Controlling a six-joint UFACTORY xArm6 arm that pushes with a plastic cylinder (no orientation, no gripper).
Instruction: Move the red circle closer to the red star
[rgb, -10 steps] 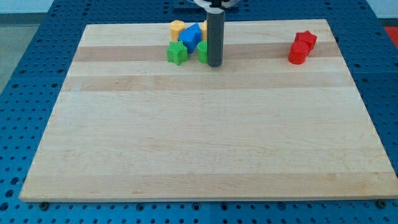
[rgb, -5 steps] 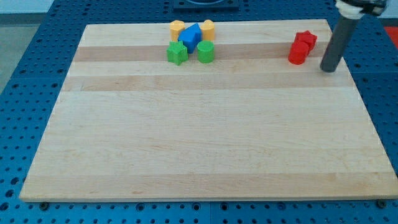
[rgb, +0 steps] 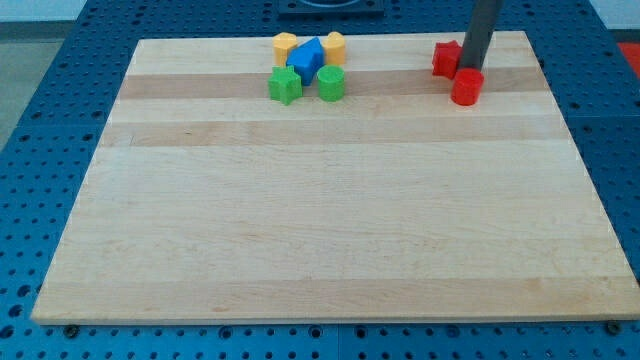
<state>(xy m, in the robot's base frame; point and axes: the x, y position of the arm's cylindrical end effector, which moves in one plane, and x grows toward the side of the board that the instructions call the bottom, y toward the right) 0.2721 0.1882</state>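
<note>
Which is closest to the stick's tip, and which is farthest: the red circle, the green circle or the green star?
From my tip:
1. Red circle, right beside it, just below, at the view's right.
2. Green circle, in the cluster toward the view's left.
3. Green star, farther left.

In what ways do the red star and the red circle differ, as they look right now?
The red star has a pointed outline; the red circle is a round cylinder. The star lies nearer the view's top and left; the circle lies lower and to its right. My tip hides part of the star's right side, while the circle shows almost whole, just below my tip. Both are the same red and sit on the board.
</note>
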